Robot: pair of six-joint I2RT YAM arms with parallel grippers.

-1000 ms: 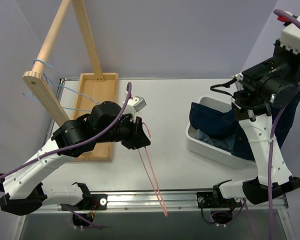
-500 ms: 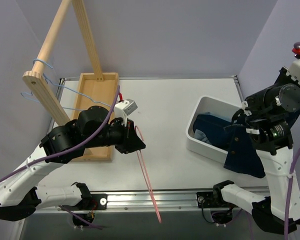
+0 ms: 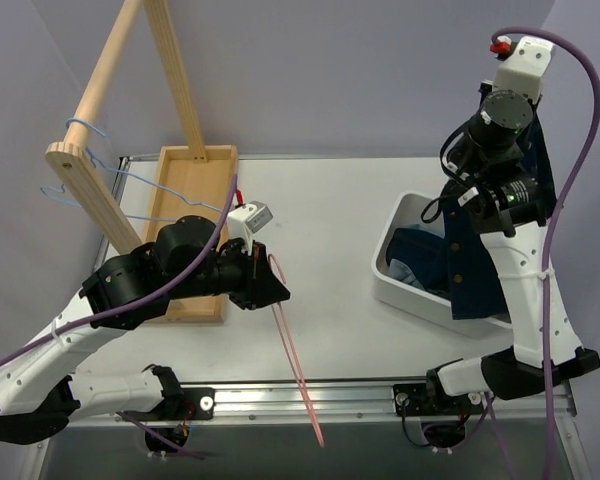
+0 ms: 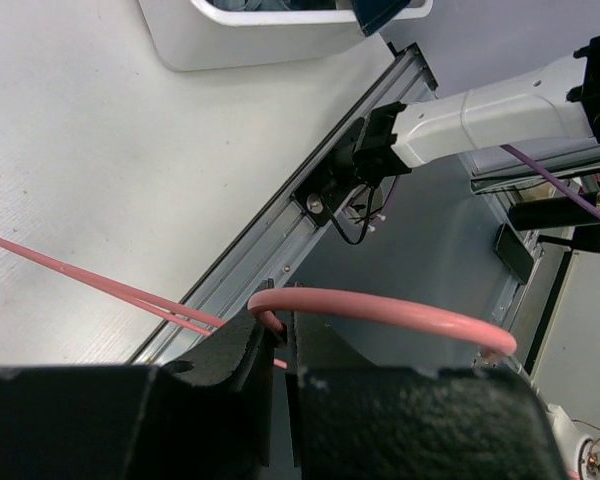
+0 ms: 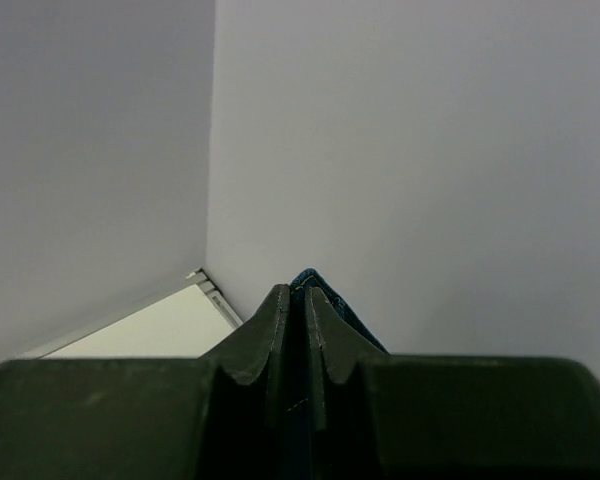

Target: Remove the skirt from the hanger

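Denim skirt [image 3: 467,278] is clamped by the right gripper [image 5: 298,293] over the white bin [image 3: 388,287], pink hanger [image 3: 293,352] by the left gripper [image 4: 280,330]; lowering and release seem called for.

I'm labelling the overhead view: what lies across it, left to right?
Blue wire hangers → shallow wooden tray → thin pink hanger → white plastic bin → dark blue denim skirt.

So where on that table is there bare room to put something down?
The widest bare patch of table is the middle, between the wooden tray and the white bin, back to the far edge. Nearer, the pink hanger held by the left gripper crosses it. The right side is crowded with the bin and hanging skirt.
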